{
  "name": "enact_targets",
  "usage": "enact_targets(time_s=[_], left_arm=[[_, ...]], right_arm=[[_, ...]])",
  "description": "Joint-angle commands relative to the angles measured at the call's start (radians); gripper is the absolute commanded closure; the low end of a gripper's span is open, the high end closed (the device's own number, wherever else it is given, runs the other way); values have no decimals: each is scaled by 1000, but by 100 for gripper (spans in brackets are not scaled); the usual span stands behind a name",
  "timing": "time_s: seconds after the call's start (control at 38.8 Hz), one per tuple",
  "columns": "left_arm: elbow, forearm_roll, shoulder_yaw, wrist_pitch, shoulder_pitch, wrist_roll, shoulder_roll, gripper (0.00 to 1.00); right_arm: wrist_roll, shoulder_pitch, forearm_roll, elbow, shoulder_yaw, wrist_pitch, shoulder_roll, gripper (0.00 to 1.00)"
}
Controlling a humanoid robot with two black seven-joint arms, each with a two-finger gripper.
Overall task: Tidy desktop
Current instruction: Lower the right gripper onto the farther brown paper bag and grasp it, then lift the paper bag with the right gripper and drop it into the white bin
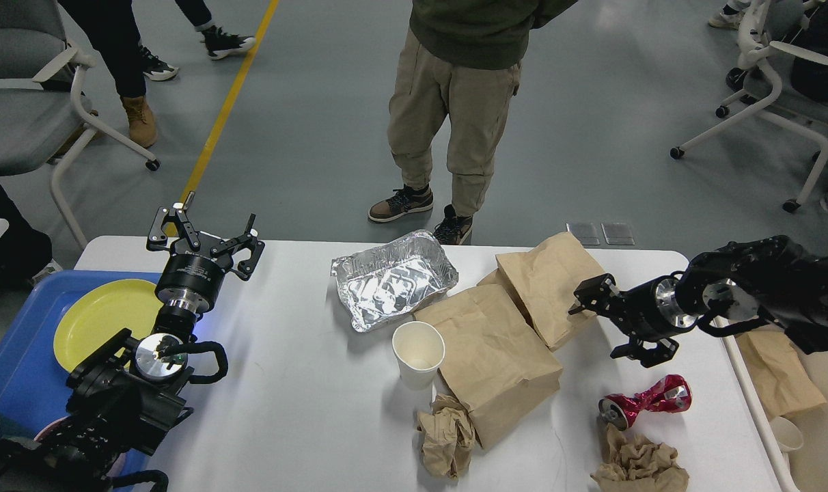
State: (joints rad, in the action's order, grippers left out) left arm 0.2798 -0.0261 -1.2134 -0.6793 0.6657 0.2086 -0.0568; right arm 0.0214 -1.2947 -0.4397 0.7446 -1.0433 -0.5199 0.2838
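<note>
Your inventory, taken left to right with the paper cup [419,353] as landmark.

1. Far left of the cup: blue tray [19,355] carrying a yellow plate [100,318].
2. Left of the cup: left gripper [205,240], raised, fingers spread wide, holding nothing.
3. Under the cup and everything else listed: the desktop [298,396], white, rigid, smooth. You clear it rather than lift it.
4. Just behind the cup: crumpled foil tray [392,279]. Judged light and easily dented; take it by the rim.
5. Just right of the cup: large brown paper bag [496,359], lying flat, soft; pinch an edge.
6. In front of the cup: crumpled brown paper [445,437].
7. Further right: second paper bag [547,290], tilted.
8. Right gripper [609,321], fingers apart, empty, just beside that second bag.
9. Crushed red can [643,402], probably light and slippery.
10. Second paper wad [638,465].
</note>
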Motion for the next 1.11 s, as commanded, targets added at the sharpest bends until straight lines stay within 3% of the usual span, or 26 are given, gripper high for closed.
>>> enact_targets(time_s=[0.0, 0.23, 0.31, 0.34, 0.36, 0.41, 0.46, 0.57, 0.93, 1.08], left_arm=[[1, 0, 0, 0, 0, 0, 0, 4], [1, 0, 0, 0, 0, 0, 0, 4], [1, 0, 0, 0, 0, 0, 0, 4], [1, 0, 0, 0, 0, 0, 0, 4], [1, 0, 0, 0, 0, 0, 0, 4], [1, 0, 0, 0, 0, 0, 0, 4], [1, 0, 0, 0, 0, 0, 0, 4], [-1, 0, 0, 0, 0, 0, 0, 4], [1, 0, 0, 0, 0, 0, 0, 4], [-1, 0, 0, 0, 0, 0, 0, 4]], right_arm=[[0, 50, -27, -14, 57, 107, -37, 0], [2, 114, -25, -50, 94, 221, -106, 0], [3, 130, -24, -53, 106, 256, -126, 10], [2, 135, -19, -53, 111, 268, -130, 17], [2, 140, -5, -54, 115, 290, -137, 43], [-1, 141, 6, -54, 106, 310, -144, 80], [-29, 143, 39, -56, 103, 326, -150, 100], [-129, 146, 65, -71, 115, 354, -146, 100], [-130, 98, 70, -59, 106, 360, -123, 100], [-129, -12, 128, -50, 74, 339, -68, 100]])
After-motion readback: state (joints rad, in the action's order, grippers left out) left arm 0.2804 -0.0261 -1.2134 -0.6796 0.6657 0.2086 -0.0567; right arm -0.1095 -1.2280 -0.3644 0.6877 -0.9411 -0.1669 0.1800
